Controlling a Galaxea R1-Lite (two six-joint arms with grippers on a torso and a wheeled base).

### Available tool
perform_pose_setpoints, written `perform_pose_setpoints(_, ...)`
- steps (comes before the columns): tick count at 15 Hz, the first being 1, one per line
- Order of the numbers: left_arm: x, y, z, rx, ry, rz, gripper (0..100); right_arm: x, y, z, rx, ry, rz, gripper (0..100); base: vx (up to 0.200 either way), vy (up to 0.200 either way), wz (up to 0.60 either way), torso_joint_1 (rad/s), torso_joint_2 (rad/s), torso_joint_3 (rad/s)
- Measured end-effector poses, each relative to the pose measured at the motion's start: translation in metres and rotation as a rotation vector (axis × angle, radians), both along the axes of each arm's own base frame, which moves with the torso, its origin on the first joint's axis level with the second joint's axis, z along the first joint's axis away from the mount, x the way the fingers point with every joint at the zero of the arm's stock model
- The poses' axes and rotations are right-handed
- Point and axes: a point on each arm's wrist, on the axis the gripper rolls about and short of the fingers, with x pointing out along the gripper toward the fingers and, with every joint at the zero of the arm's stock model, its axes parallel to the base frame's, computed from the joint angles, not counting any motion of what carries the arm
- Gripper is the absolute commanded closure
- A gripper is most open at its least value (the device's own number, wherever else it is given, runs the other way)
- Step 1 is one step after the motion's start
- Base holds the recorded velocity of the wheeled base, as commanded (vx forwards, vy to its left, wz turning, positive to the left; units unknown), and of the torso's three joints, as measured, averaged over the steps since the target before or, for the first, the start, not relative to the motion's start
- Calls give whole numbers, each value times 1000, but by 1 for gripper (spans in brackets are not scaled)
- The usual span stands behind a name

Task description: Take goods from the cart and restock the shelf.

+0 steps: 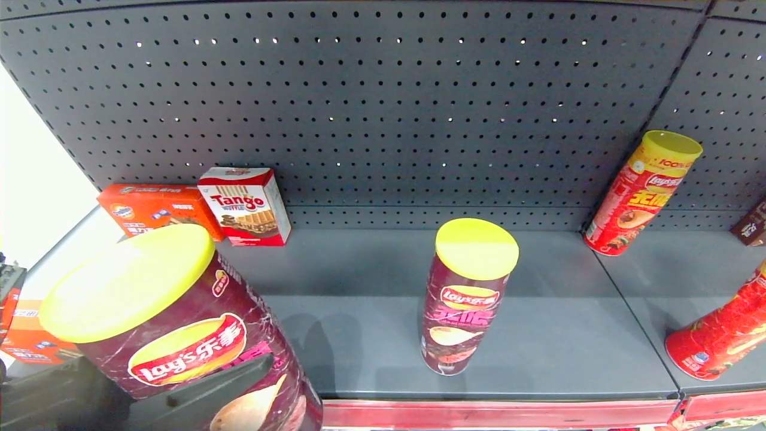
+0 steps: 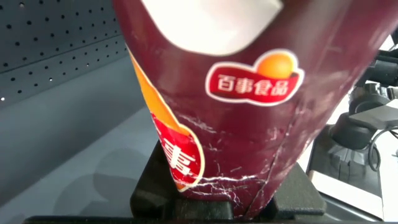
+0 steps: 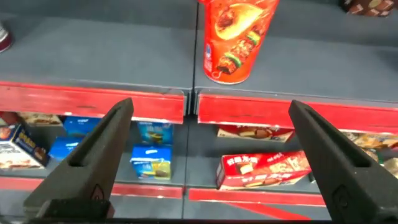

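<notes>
My left gripper (image 1: pixel 206 383) clamped maroon chip can (image 1: pixel 179 335) at mid-body, before shelf's (image 1: pixel 371 335) left end, not yet on it. Judged can light, stiff tube; glossy wrap likely slippery, wall crushable, so mid-body hold safest. Yellow lid (image 1: pixel 125 281) on, contents hidden. Shelf carried matching can (image 1: pixel 467 299) upright, orange box (image 1: pixel 155 206), wafer box (image 1: pixel 245 206) at back. My right gripper (image 3: pixel 211 106) gaped empty.
</notes>
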Motion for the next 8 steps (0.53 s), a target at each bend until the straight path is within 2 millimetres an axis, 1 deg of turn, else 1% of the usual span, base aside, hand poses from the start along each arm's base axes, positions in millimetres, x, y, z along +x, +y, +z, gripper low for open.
perform_pose_setpoints(1,0,-1,2,-2,-9,-4,100,1,0,-3,44,3,-21,0,0,0,0,0,0,0)
perform_pose_setpoints(4,-2,0,3,-5,-7,-9,100,2,-1,-5,48,5,-24,0,0,0,0,0,0,0)
perform_pose_setpoints(7,2,-2,15,-17,-25,-6,100,2,-1,-6,48,7,-24,0,0,0,0,0,0,0)
perform_pose_setpoints(8,6,-4,22,-17,-25,-4,100,2,-1,-6,48,7,-24,0,0,0,0,0,0,0)
